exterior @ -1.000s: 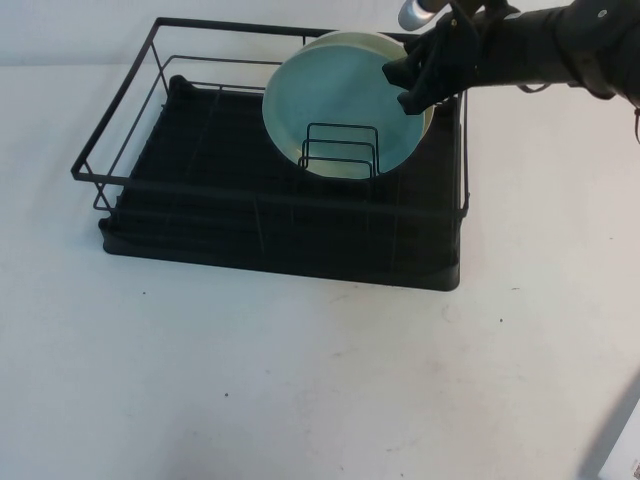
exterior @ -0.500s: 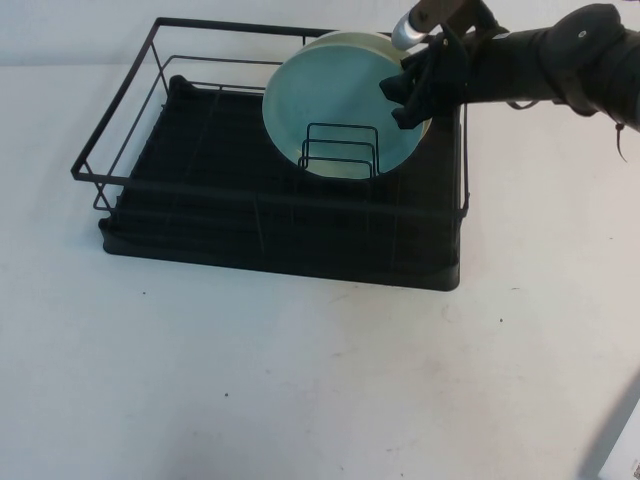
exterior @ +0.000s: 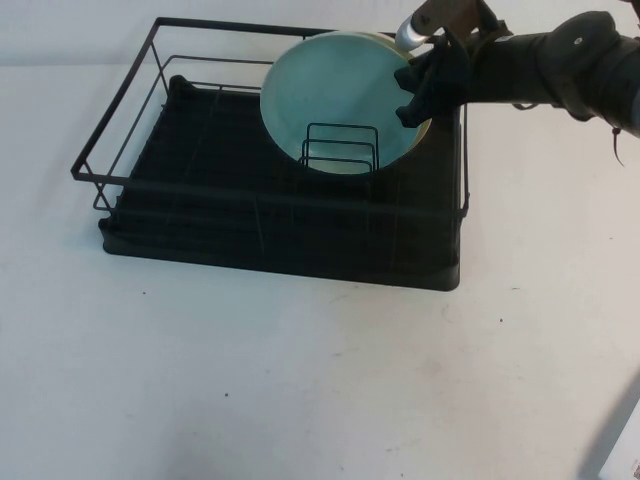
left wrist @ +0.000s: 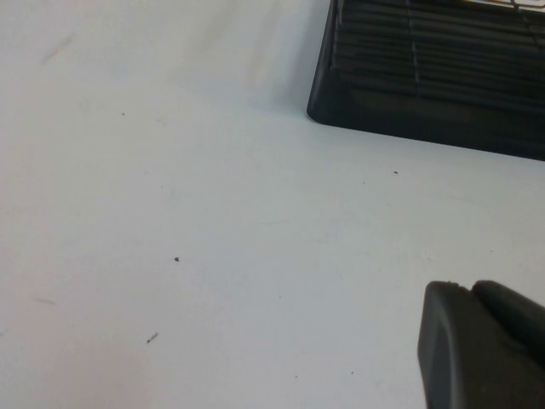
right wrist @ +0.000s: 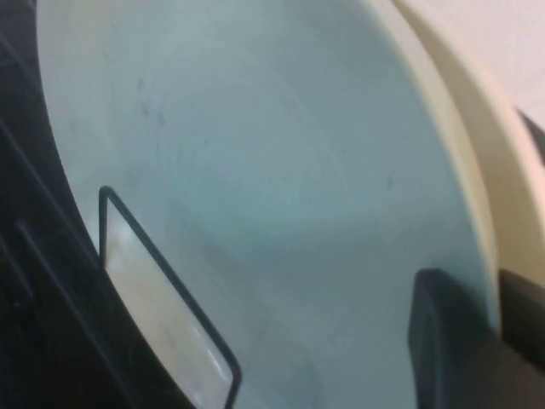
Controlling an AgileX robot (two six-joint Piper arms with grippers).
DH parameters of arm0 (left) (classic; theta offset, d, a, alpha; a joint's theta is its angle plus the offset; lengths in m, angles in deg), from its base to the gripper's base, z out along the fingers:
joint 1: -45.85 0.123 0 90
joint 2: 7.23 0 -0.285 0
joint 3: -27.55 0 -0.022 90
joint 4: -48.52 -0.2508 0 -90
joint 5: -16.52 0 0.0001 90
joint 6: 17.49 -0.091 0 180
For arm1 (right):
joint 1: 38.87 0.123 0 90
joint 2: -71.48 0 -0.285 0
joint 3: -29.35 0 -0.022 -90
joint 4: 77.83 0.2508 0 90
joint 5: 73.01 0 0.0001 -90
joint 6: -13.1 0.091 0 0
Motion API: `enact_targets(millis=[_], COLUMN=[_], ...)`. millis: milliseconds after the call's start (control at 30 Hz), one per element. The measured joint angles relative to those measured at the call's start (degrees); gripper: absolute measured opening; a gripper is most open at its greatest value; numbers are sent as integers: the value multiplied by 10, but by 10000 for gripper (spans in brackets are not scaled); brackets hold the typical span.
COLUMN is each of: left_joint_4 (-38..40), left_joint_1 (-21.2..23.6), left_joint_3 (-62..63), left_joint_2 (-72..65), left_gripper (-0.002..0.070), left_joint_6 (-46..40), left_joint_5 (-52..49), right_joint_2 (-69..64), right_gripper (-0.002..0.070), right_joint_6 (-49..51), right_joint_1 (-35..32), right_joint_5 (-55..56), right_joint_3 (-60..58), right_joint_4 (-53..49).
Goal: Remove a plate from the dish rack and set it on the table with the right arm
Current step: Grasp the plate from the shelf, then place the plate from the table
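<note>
Light over the white surface (exterior: pixel 320 400) was soft and even, bright without harsh glare, and slightly cool in tint. The dish rack (exterior: pixel 280 190) read as a near-featureless black mass, its wire dividers barely separable from the drain tray, and it cast only a faint, narrow shadow along its near edge. The right arm (exterior: pixel 540 70) was dark and a little smeared, with one bright highlight on its silver-grey part. In the right wrist view the teal plate (right wrist: pixel 255 187) filled the frame, washed out and out of focus, and the right claw (right wrist: pixel 464 341) was a blurred dark shape. The left wrist view was soft, and the left claw (left wrist: pixel 481 345) showed as a defocused black block.
</note>
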Motion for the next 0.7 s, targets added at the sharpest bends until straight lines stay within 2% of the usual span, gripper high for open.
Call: enact_targets(millis=[167, 300, 467, 700], left_joint_4=[0, 0, 0, 0], left_joint_1=[0, 0, 0, 0], left_joint_3=[0, 0, 0, 0], left_joint_2=[0, 0, 0, 0], left_gripper=[-6, -6, -6, -6], left_joint_6=[0, 0, 0, 0], left_joint_5=[0, 0, 0, 0], right_joint_2=[30, 79, 146, 242], right_gripper=[35, 35, 26, 26], right_joint_6=[7, 65, 186, 418], right_joint_1=[0, 0, 0, 0], right_joint_5=[-2, -6, -58, -198], right_joint_3=[0, 0, 0, 0], right_joint_4=[-12, -66, -153, -254])
